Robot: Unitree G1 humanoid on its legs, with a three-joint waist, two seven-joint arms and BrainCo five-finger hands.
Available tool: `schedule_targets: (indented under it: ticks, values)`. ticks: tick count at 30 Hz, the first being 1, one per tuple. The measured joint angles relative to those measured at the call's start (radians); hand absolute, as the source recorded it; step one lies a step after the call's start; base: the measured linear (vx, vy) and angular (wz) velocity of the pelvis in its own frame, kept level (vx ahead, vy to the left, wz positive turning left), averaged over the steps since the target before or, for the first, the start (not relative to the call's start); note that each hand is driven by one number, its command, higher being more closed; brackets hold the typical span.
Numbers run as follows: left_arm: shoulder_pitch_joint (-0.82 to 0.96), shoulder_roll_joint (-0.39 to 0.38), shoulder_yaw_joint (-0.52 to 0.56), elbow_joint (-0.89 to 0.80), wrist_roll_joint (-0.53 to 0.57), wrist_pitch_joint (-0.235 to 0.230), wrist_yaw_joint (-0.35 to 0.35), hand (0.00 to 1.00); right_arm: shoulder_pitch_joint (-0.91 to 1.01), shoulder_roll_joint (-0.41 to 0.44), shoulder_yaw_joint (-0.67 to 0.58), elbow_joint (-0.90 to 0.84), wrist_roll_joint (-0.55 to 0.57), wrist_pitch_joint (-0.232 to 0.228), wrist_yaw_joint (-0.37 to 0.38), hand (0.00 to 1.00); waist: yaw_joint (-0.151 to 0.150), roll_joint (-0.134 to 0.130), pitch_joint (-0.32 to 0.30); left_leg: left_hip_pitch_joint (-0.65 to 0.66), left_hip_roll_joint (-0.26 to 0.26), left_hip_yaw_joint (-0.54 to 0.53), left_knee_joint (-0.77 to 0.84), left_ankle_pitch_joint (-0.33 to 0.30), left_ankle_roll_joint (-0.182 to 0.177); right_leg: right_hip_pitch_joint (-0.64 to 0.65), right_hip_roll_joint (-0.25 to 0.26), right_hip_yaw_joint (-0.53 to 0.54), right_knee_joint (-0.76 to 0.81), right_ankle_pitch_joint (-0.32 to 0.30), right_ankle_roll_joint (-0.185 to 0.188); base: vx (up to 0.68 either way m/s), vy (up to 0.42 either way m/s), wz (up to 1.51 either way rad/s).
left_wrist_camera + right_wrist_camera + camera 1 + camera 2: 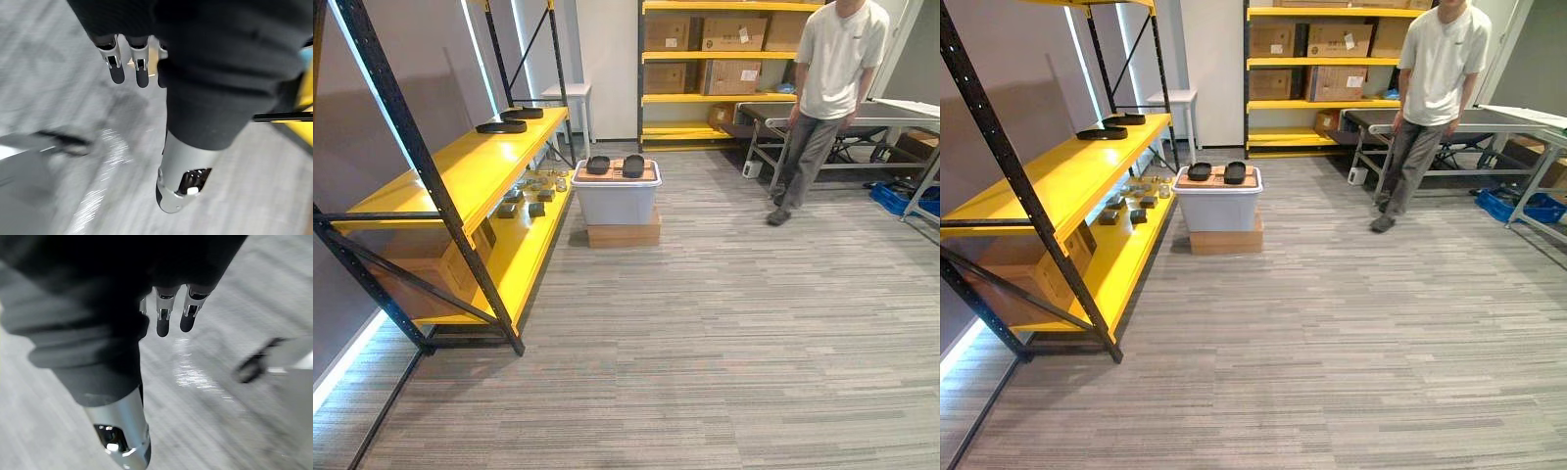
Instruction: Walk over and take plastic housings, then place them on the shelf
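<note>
You will find your left hand (141, 68) hanging over the grey carpet (724, 343) with its fingers straight and relaxed and nothing in them; your right hand (164, 318) hangs the same way, loose and without any load. The plastic housings you must take are well ahead of you, in the middle of the room; they lie flat on a wooden board (617, 160) which covers a pale bin (615, 201), and this bin stands on a low cardboard box (623, 235). The left housing (598, 164) and the right housing (633, 165) are both black and are side by side, just apart from each other. The bin is just beside the far end of the yellow shelf (460, 166), which runs along the wall on your left in a black frame; on its upper board, at the far end, a front housing (501, 126) and a back housing (523, 114) are lying, near each other. On the lower board (524, 259) there is a group of small parts (530, 191) towards the far end, and a brown carton (431, 274) closer to you. At the right a person (837, 69) in a white shirt stands against a metal table (862, 119); behind, a back shelving (715, 98) carries cardboard cartons.
</note>
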Motion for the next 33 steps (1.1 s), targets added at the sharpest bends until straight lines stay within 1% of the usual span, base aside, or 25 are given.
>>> schedule_targets:
  ticks: [2,3,5,7,8,11,15,22,29,33]
  values:
    - [-0.022,0.039,-0.005,-0.022,0.0,-0.023,-0.001,0.0,-0.028,-0.079,0.0,-0.007,-0.003,-0.019,0.006,0.0,-0.002,0.008,0.006,0.008,0.0,-0.001,-0.001,-0.003,-0.005,0.01,0.0,-0.003,-0.005,-0.001,0.004,0.0,-0.015,0.02]
    - [-0.026,0.047,-0.009,-0.025,0.0,-0.027,-0.002,0.0,-0.03,-0.097,0.002,-0.007,-0.005,-0.024,0.008,0.0,-0.002,0.009,0.008,0.01,0.0,-0.002,-0.001,-0.004,-0.007,0.014,0.0,-0.005,-0.006,-0.002,0.007,0.0,-0.032,0.07]
    - [-0.035,0.066,-0.039,-0.026,0.0,-0.04,-0.007,0.0,-0.03,-0.142,0.009,-0.017,-0.045,-0.028,0.02,0.0,-0.002,0.011,0.014,0.018,0.002,-0.005,-0.003,-0.008,-0.013,0.03,0.0,-0.028,-0.01,-0.006,0.014,-0.02,-0.046,0.12]
    - [-0.035,0.066,-0.043,-0.026,0.0,-0.041,-0.013,0.0,-0.03,-0.144,0.018,-0.035,-0.07,-0.028,0.028,0.0,-0.003,0.011,0.015,0.018,0.003,-0.005,-0.003,-0.008,-0.019,0.028,0.001,-0.03,-0.011,-0.006,0.015,-0.02,-0.046,0.04]
    - [-0.031,0.066,-0.054,-0.025,-0.001,-0.04,-0.015,0.0,-0.032,-0.146,0.048,-0.036,-0.088,-0.028,0.032,0.0,-0.003,0.01,0.02,0.018,0.005,-0.006,-0.003,-0.008,-0.019,0.029,0.002,-0.033,-0.011,-0.007,0.017,-0.02,-0.045,0.02]
    - [-0.026,0.064,-0.078,-0.025,-0.019,-0.041,-0.014,0.0,-0.03,-0.145,0.088,-0.036,-0.09,-0.028,0.031,0.0,-0.007,0.012,0.022,0.017,0.006,-0.019,-0.002,-0.008,-0.02,0.032,0.002,-0.049,-0.011,-0.01,0.021,-0.03,-0.054,0.1]
    - [-0.005,0.051,-0.079,-0.025,-0.023,-0.044,-0.004,0.0,-0.04,-0.143,0.089,-0.035,-0.108,-0.028,0.026,0.0,-0.01,0.014,0.023,0.018,0.006,-0.018,-0.002,-0.008,-0.02,0.032,0.002,-0.049,-0.011,-0.011,0.022,-0.01,-0.006,0.01]
    - [0.014,0.005,-0.079,-0.025,-0.027,-0.047,0.006,0.0,-0.045,-0.107,0.089,-0.023,-0.107,-0.028,0.002,0.0,-0.012,0.015,0.024,0.018,0.006,-0.014,-0.002,-0.008,-0.02,0.031,0.002,-0.049,-0.01,-0.011,0.022,0.0,0.0,0.0]
    - [0.017,-0.001,-0.081,-0.024,-0.034,-0.05,0.013,0.0,-0.053,-0.055,0.091,0.011,-0.09,-0.028,-0.005,0.0,-0.012,0.016,0.024,0.021,0.006,-0.006,-0.004,-0.008,-0.02,0.031,0.002,-0.047,-0.01,-0.011,0.022,-0.01,-0.007,-0.01]
    - [0.017,-0.005,-0.102,-0.024,-0.035,-0.05,0.023,0.0,-0.053,-0.048,0.125,0.013,-0.085,-0.028,-0.005,0.0,-0.012,0.016,0.025,0.02,0.006,-0.002,-0.009,-0.008,-0.02,0.025,0.002,-0.046,-0.011,-0.011,0.022,-0.02,-0.017,-0.04]
